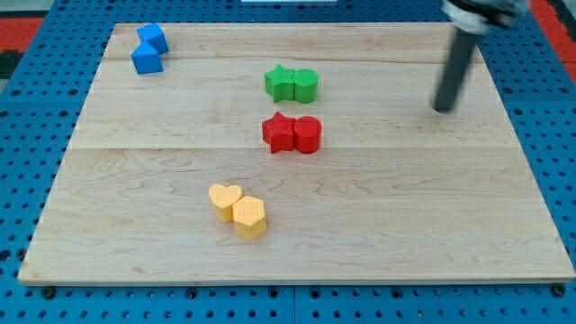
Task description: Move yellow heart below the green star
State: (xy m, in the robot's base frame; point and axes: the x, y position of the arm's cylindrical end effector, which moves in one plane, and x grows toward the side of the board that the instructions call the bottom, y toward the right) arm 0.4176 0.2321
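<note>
Two blue blocks (148, 49) are sitting touching each other near the board's (135, 225) top left corner, their shapes hard to tell. Lower and further right, the yellow heart (224, 201) is lying toward the view's bottom, touching a yellow hexagon (249, 216) on its lower right. The green star (280, 83) is resting near the view's top centre, pressed against a green cylinder (305, 85) on its right. Just below that pair, a red star (279, 133) is touching a red cylinder (307, 134). The heart is lying well below and left of the green star, with the red pair between them. At the view's upper right, my tip (443, 109) is standing well apart from every block; the rod carries no jaws.
</note>
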